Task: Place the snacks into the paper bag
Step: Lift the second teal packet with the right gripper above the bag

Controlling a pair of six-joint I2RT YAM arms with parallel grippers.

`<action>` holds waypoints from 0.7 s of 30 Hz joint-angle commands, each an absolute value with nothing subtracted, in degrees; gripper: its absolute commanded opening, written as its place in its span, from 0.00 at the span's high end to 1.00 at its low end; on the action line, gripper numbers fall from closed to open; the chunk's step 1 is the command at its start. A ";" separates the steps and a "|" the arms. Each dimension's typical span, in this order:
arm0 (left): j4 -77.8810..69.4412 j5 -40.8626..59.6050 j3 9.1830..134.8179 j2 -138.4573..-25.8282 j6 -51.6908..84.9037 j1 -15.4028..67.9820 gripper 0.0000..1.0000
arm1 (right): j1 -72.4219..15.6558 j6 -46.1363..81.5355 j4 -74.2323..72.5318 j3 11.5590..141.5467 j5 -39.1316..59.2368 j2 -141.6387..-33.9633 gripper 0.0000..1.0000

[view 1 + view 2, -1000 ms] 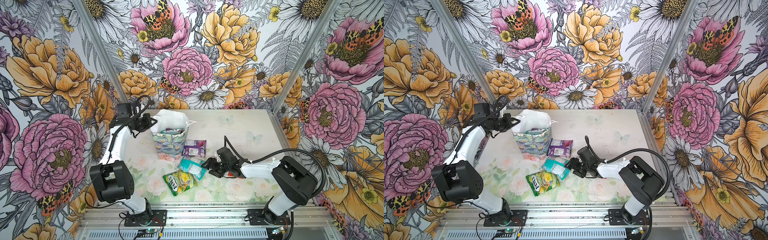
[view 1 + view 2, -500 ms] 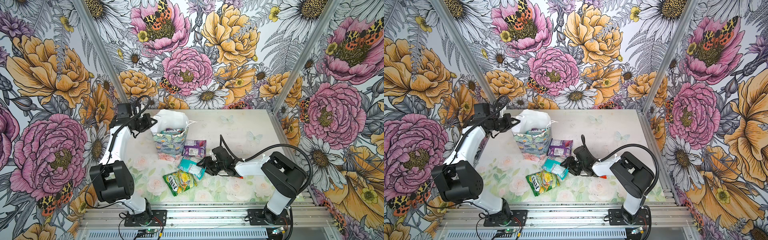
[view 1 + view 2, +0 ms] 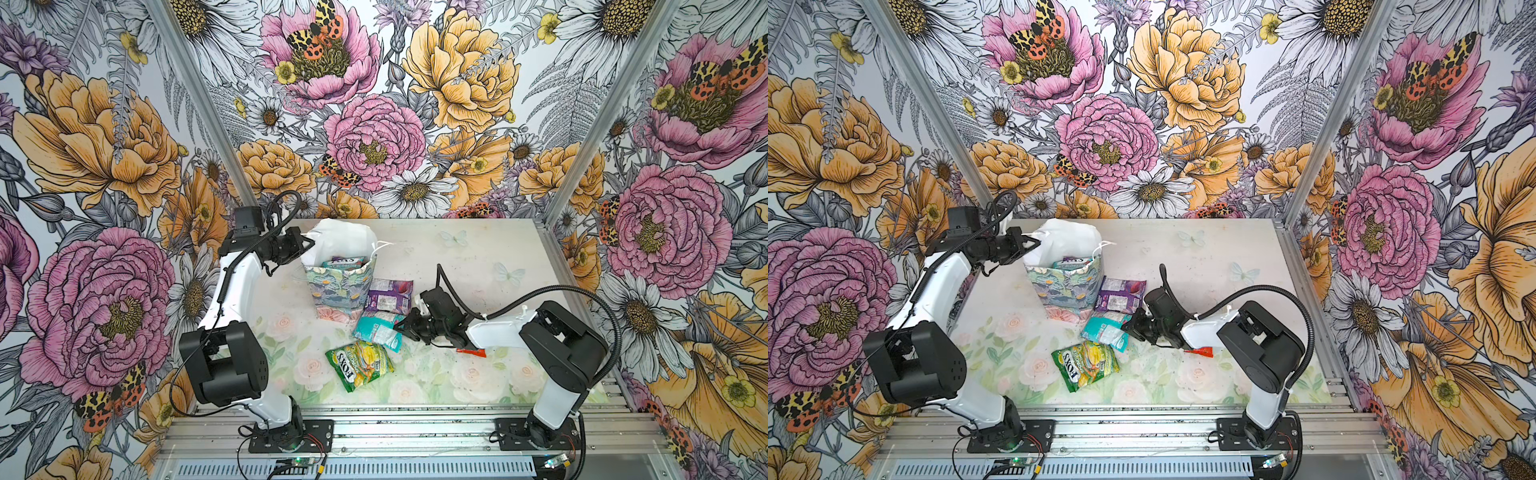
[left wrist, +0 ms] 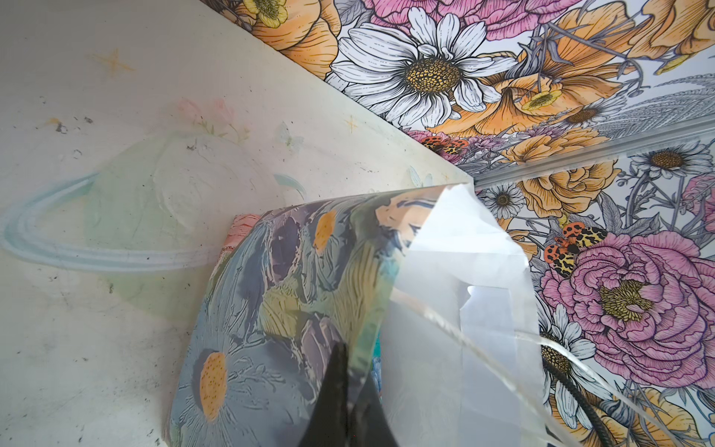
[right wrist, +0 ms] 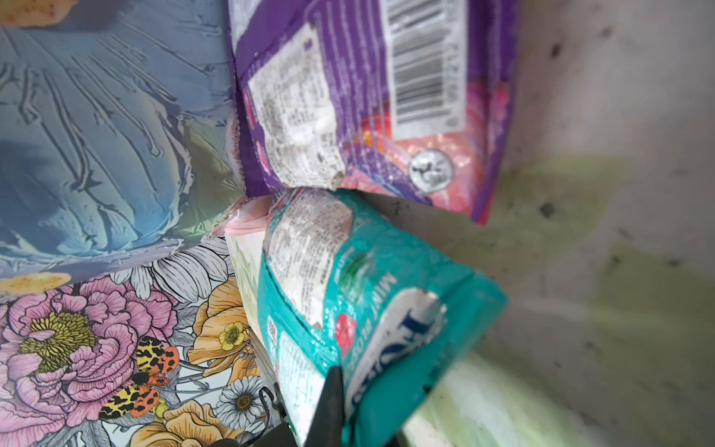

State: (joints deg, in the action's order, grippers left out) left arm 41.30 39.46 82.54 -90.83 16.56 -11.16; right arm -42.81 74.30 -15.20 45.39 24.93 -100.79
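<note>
Tabletop (image 3: 457, 270), teal packet (image 3: 376, 331) in right gripper (image 3: 400, 328)

Pale floral-print desk (image 3: 478, 257), scuffed; bold flower-and-moth wallpaper walls (image 3: 374, 137) on three sides; aluminium rail base (image 3: 415, 432) along front edge.

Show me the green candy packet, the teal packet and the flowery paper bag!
green candy packet (image 3: 360, 365): in a top view, middle of its printed front.
teal packet (image 3: 372, 327): in a top view, middle of its upper face.
paper bag (image 3: 337, 291): in a top view, its painted front wall.
</note>
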 commanded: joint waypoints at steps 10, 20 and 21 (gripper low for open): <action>41.62 39.04 81.74 -88.68 16.08 -11.43 1.00 | -42.85 52.14 7.65 62.44 23.11 -91.09 1.00; 41.65 39.02 81.74 -88.60 16.10 -11.49 1.00 | -41.06 40.12 23.20 74.23 20.20 -88.61 1.00; 41.60 39.05 81.74 -88.59 16.08 -11.43 1.00 | -40.43 39.39 24.01 74.86 19.77 -88.21 1.00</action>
State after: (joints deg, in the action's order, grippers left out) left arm 41.28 39.46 82.43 -90.74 16.56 -11.16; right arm -41.78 44.62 19.90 71.48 21.93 -91.64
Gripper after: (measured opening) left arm 0.043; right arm 0.076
